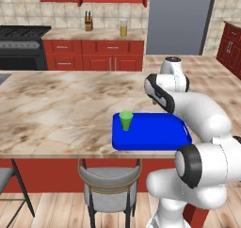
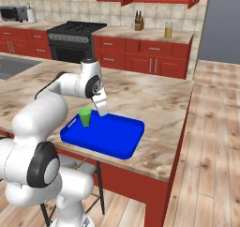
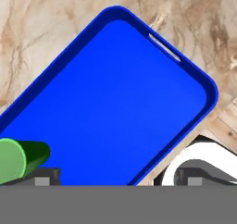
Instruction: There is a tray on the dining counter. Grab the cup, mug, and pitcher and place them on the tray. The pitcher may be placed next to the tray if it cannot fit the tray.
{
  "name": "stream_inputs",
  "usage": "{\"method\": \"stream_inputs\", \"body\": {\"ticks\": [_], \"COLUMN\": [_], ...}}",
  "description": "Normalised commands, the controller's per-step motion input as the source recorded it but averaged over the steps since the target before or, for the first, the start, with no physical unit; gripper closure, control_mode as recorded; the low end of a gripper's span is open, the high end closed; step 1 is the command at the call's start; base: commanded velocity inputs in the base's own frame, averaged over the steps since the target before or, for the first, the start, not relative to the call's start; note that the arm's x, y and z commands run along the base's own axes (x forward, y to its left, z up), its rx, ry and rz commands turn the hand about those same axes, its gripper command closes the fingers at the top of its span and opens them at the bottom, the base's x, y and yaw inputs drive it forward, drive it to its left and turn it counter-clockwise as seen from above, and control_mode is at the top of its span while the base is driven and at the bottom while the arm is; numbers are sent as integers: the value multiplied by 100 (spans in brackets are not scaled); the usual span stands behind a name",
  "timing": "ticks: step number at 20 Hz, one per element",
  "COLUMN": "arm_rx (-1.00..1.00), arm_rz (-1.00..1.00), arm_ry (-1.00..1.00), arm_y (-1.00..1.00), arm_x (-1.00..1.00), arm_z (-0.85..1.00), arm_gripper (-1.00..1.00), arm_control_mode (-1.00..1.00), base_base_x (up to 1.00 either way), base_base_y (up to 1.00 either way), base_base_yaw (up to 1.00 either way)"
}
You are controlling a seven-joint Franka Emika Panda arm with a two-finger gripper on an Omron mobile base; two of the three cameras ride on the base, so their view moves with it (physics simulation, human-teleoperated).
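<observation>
The green cup (image 1: 125,120) (image 2: 85,117) stands upright in the left end of the blue tray (image 1: 155,135) (image 2: 110,137) on the dining counter (image 1: 56,109) (image 2: 150,104). My gripper (image 2: 101,109) (image 3: 118,177) hangs open well above the tray, off to the right of the cup, with nothing between its fingers. In the hand view the cup (image 3: 16,159) sits at the lower left, by one fingertip, and the bare tray floor (image 3: 115,93) spreads ahead. The pitcher (image 1: 123,28) (image 2: 168,30) with orange liquid stands on the far wall counter. The mug is out of view.
A grey-seated stool (image 1: 109,177) is tucked under the dining counter's near edge. On the wall counter a knife block (image 1: 88,23) (image 2: 138,23) stands left of the pitcher. A black stove (image 1: 21,38) (image 2: 75,36) and a sink (image 2: 14,64) lie further left.
</observation>
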Motion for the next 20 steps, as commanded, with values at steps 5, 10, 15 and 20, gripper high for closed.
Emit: {"method": "stream_inputs", "body": {"ticks": [5,10,15,20], "arm_rx": [0,0,0,0], "arm_rz": [7,9,18,18], "arm_ry": [0,1,0,1], "arm_y": [-30,-20,-13,-5], "arm_x": [-65,-37,-38,-49], "arm_z": [24,23,16,11], "arm_gripper": [-100,-100,-100,-100], "arm_control_mode": [-100,-100,-100,-100], "base_base_x": [0,0,0,0], "base_base_y": [0,0,0,0], "base_base_yaw": [0,0,0,0]}}
